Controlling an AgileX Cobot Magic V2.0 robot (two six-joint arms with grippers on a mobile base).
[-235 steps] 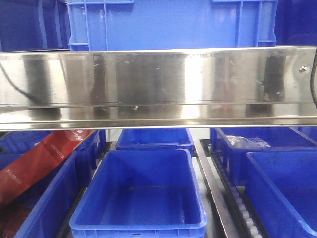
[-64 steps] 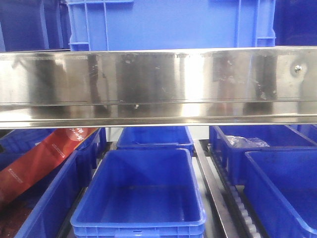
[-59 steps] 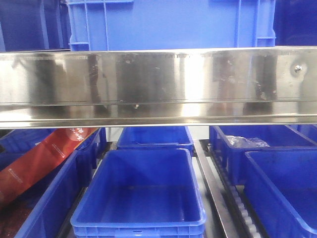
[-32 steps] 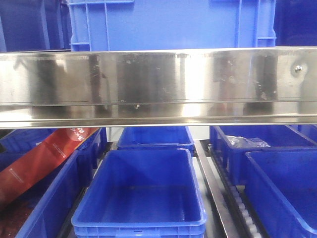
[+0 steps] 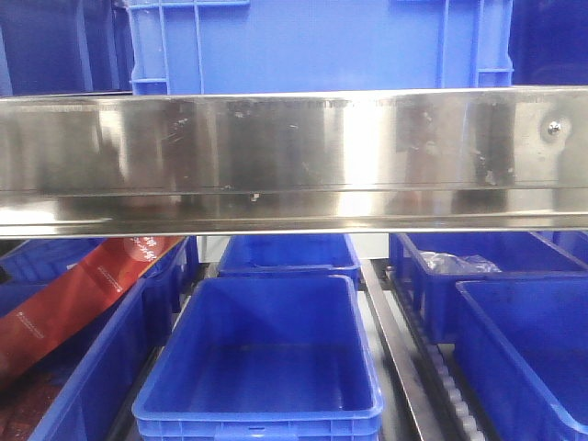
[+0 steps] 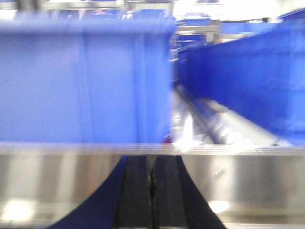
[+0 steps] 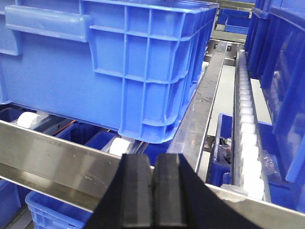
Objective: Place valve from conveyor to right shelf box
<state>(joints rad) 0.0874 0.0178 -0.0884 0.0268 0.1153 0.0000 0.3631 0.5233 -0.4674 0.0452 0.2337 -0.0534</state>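
a polished steel shelf rail (image 5: 294, 161) is spanning the front view from edge to edge, scuffed and reflecting light. above it a ribbed blue plastic crate (image 5: 317, 44) is sitting on the upper level. below it an open rectangular blue bin (image 5: 262, 358) with smooth walls and a rounded rim is sitting in the middle lane, another bin (image 5: 288, 254) lying behind it. a red printed pouch (image 5: 78, 299) is leaning tilted in the bin at the left edge, and a crinkled clear bag (image 5: 457, 263) is lying in a bin on the right. white rollers (image 7: 248, 143) are running along a metal track.

the left gripper (image 6: 151, 191) is showing its black rubbery jaws pressed together with nothing between them, and the right gripper (image 7: 151, 191) is showing the same, both in front of steel rails. the valve and the conveyor are not showing in any view.
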